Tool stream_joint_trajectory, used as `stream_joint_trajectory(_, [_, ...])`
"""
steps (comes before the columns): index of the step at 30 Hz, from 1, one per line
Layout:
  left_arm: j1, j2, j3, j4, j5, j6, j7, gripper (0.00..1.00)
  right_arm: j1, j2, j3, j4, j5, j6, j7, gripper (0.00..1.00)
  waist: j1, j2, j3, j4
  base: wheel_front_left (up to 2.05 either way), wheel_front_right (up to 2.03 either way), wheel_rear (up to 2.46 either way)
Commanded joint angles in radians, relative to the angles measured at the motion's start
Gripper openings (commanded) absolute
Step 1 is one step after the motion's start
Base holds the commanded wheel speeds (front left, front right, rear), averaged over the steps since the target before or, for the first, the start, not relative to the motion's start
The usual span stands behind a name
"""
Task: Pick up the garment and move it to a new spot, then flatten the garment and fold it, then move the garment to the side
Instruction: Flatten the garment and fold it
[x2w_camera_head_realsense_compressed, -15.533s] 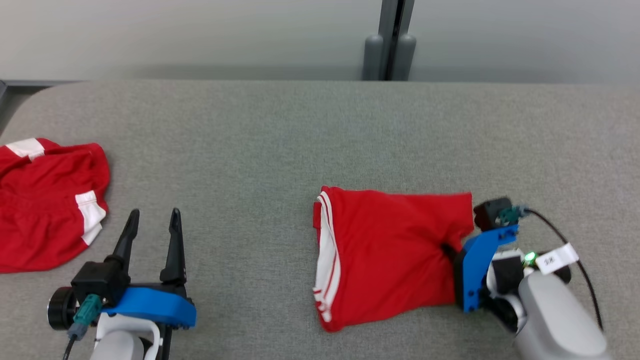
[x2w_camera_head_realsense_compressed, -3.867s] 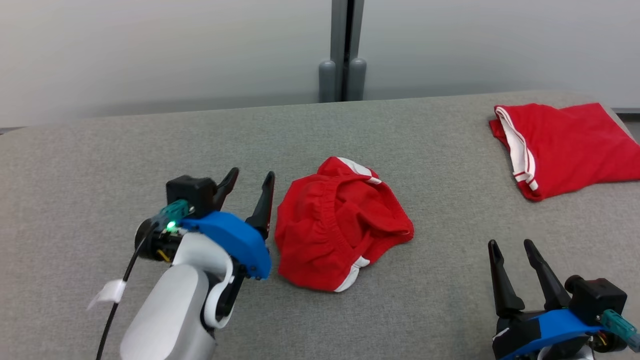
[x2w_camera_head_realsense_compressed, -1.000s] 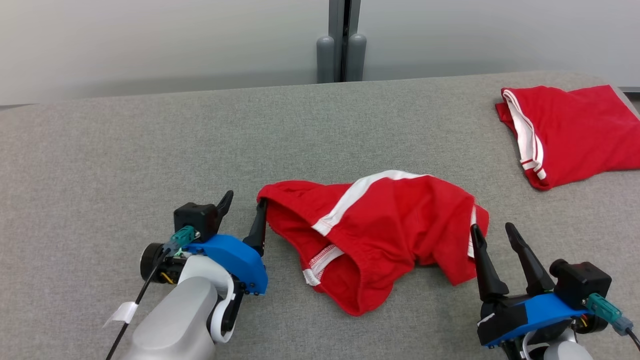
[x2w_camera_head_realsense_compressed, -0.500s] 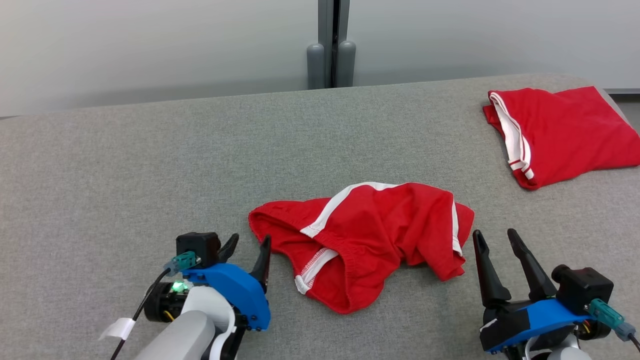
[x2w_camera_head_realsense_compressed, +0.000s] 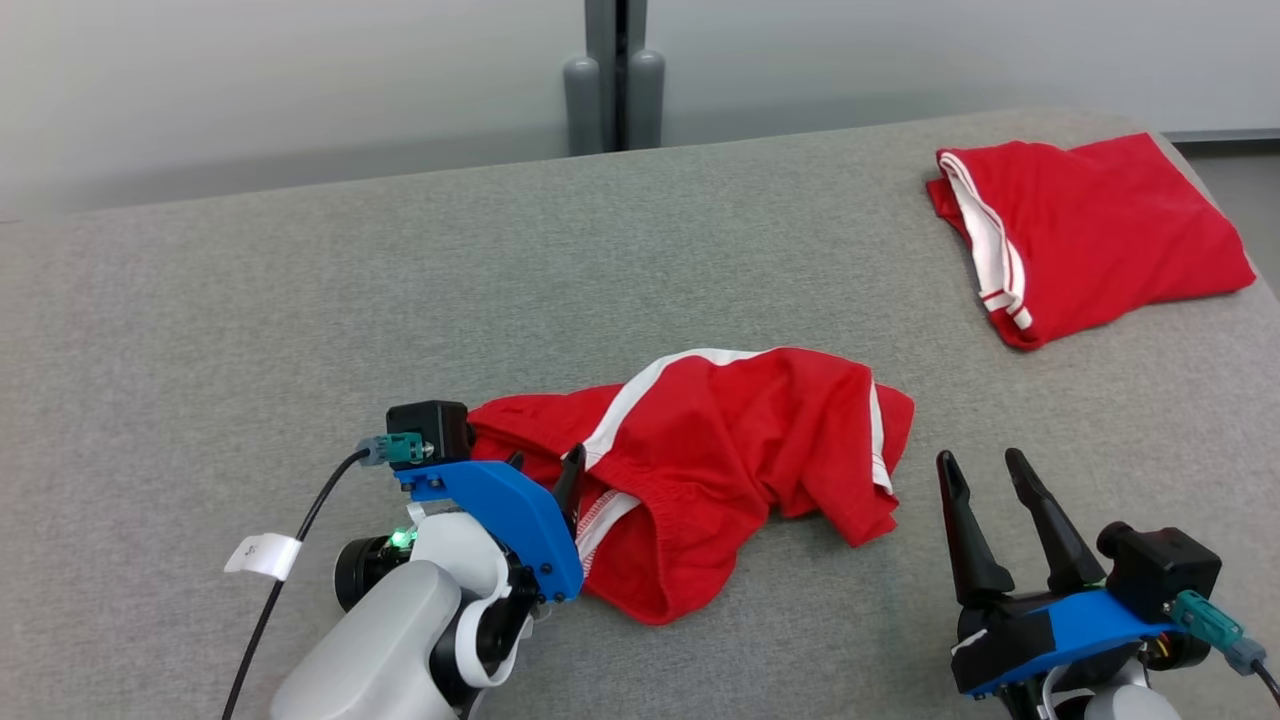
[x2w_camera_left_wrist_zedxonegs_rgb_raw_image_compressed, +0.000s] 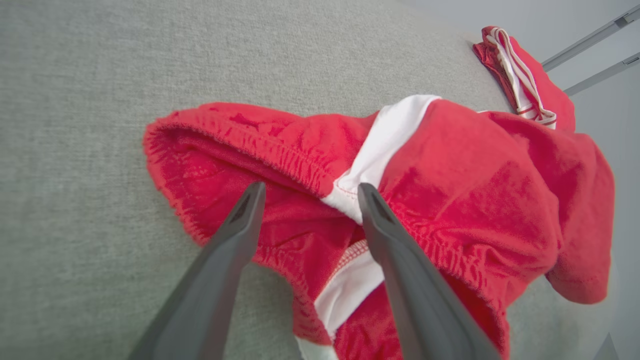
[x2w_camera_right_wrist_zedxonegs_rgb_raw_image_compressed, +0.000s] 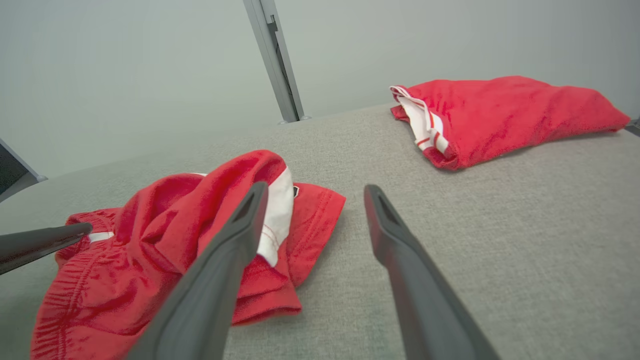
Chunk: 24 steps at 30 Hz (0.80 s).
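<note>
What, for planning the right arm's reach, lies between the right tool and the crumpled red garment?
Bare grey fabric table; head view shows right tool clear of the crumpled red garment.

We note red shorts, white side stripes and an elastic waistband, lying crumpled near the middle of the grey table. Waistband gapes open; fabric bunched, not flat.

Across most of the head view: a grey, fabric-covered desk, rounded at its upper right corner. Just below the frame's centre, lying crumpled on it: a red garment with white stripes and a gathered waistband. At the upper right, near the desk's edge: a folded red garment, white-striped edge turned left. Well apart from each other.
</note>
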<state>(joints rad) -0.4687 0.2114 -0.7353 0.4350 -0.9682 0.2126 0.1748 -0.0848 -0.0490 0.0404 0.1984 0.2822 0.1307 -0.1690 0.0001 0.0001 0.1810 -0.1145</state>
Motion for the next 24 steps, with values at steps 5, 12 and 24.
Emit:
stream_joint_trajectory(5, [-0.022,-0.018,0.028,0.043,-0.04,0.006,0.028,1.0,-0.015,-0.002,-0.014,0.019,0.002,0.0,-0.019,1.0,-0.0001,-0.0001,0.012,-0.034,0.0,0.0,0.0])
stream_joint_trajectory(12, [-0.044,-0.015,0.038,0.074,-0.039,-0.008,0.001,1.0,-0.024,-0.002,-0.012,0.028,0.01,0.0,-0.029,1.0,-0.0001,-0.0001,0.022,-0.048,0.0,0.0,0.0])
stream_joint_trajectory(24, [-0.125,-0.058,0.051,0.133,-0.045,-0.117,-0.066,0.0,-0.034,-0.002,-0.022,0.04,0.006,0.0,-0.037,1.0,-0.0001,-0.0001,0.021,-0.056,0.0,0.0,0.0])
